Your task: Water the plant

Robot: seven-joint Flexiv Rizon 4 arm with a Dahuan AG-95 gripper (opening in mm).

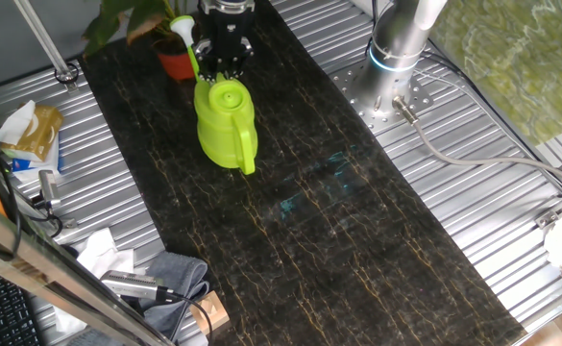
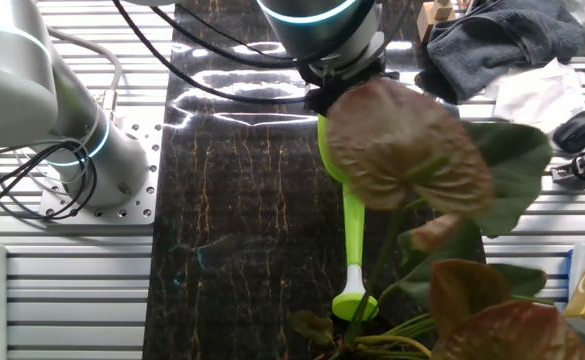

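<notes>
Plant (image 2: 412, 160) sits under the rose of the lime-green watering can (image 1: 225, 123), which the tool (image 1: 223, 65) clamps from above, spout aimed potward for pouring.

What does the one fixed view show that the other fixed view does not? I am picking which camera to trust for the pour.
Only the one fixed view shows the watering can's body, its handle and the orange-red pot, with the end effector at the can's top. Only the other fixed view shows the big reddish-brown leaf close up; it hides the can's body. Both show the plant, the can's spout reaching toward it and the dark tabletop.
</notes>
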